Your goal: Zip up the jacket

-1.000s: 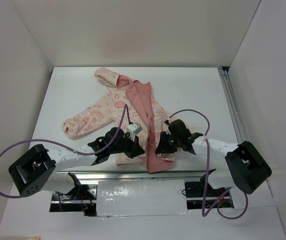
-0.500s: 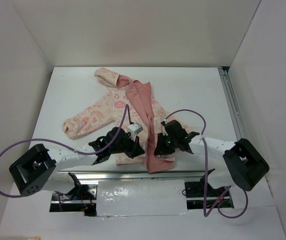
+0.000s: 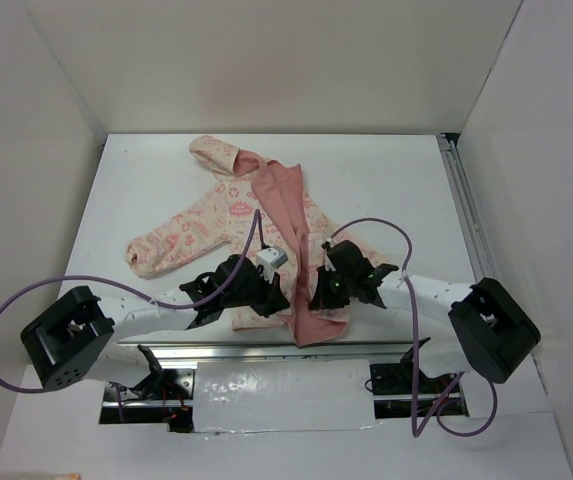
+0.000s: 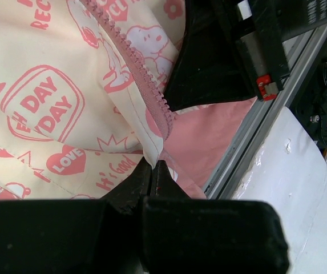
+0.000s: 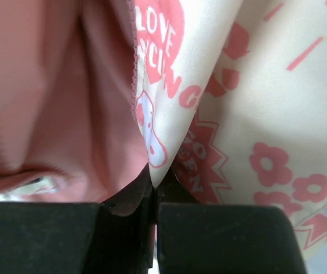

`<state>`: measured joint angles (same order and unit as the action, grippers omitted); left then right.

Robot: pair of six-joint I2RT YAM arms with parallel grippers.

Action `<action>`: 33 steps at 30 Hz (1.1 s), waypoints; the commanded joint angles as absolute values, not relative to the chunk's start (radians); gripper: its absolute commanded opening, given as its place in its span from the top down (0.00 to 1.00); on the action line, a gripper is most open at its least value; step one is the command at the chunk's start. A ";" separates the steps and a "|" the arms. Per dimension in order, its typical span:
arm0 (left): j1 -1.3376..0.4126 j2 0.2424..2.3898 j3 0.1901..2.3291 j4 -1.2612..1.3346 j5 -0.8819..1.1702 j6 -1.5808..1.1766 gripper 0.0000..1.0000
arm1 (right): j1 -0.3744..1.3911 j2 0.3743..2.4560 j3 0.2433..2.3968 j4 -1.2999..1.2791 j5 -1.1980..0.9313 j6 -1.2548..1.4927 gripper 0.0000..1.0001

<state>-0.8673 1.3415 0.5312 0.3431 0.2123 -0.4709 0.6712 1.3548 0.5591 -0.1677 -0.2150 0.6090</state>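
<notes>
From above, the jacket (image 3: 221,215) lay open on the white table (image 3: 386,180), its hood at the far end from both tools and one sleeve stretched out to the left of the left tool (image 3: 272,296). The pink lining (image 3: 284,200) showed in a long strip running away from the tools up the middle of the garment. The left tool and the right tool (image 3: 318,297) sat close together at the jacket's near hem, one on each side of that strip.

In the left wrist view, the left tool (image 4: 153,166) was pressed together, pinching the lower end of the jacket's front edge. The pink zipper (image 4: 143,85) teeth ran up and away from the tips across the printed fabric. To the right of the tool, lining spilled toward a metal rail (image 4: 266,108) at the table's edge.

In the right wrist view, the right tool (image 5: 153,181) was shut tight on a pointed fold of the jacket's printed cloth. Lining filled the space left of the tips and patterned fabric lay to their right.
</notes>
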 commanded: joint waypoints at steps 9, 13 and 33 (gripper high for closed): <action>-0.870 1.240 0.523 0.587 0.256 -0.572 1.00 | 0.571 1.114 0.460 0.334 -0.595 0.655 1.00; -0.870 1.203 0.522 0.620 0.238 -0.604 1.00 | 0.563 1.056 0.465 0.336 -0.607 0.650 1.00; -0.868 1.040 0.442 0.618 0.178 -0.607 1.00 | 0.476 0.893 0.380 0.371 -0.794 0.637 1.00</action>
